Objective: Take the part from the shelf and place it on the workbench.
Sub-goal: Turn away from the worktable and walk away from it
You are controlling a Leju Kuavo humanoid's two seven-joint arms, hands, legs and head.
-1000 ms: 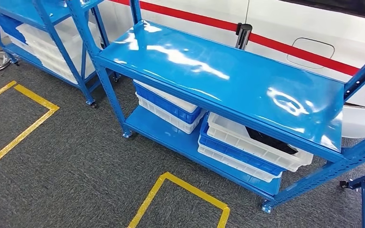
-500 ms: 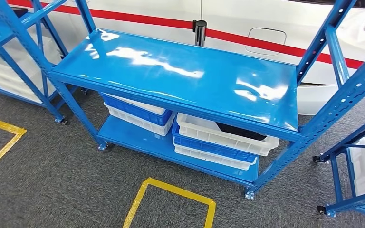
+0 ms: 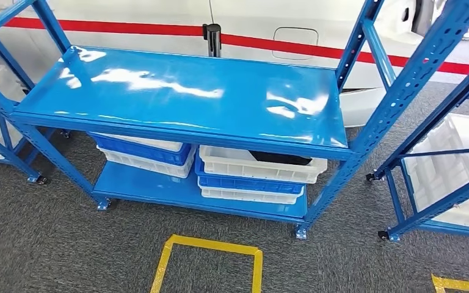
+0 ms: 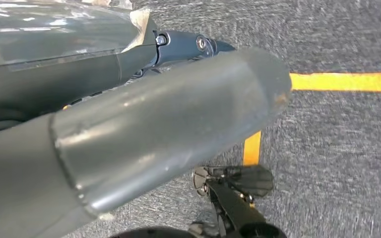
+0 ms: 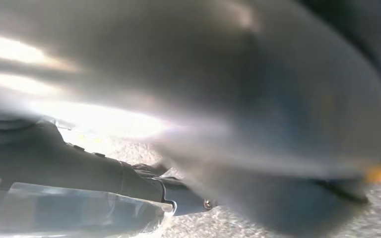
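A dark part (image 3: pixel 279 158) lies in the top white bin (image 3: pixel 250 168) on the lower level of the blue shelf (image 3: pixel 177 91), mostly hidden under the bare glossy upper board. That bin sits on a blue bin (image 3: pixel 244 184) and another white one. In the left wrist view my left hand (image 4: pixel 168 124) hangs over the carpet, thumb and a dark finger stretched out, nothing in it. In the blurred right wrist view my right hand (image 5: pixel 258 148) hangs the same way, with nothing between thumb and finger.
A second stack of bins (image 3: pixel 140 151) stands left of the first. Another blue rack with a white bin (image 3: pixel 452 171) stands at the right. Yellow tape (image 3: pixel 210 245) marks a square on the grey carpet before the shelf. A white body with a red stripe (image 3: pixel 128 27) lies behind.
The whole picture has shifted: the camera has turned, so the shelf now lies square in front and the rack on the right has come into view. Nothing on the shelf has moved.
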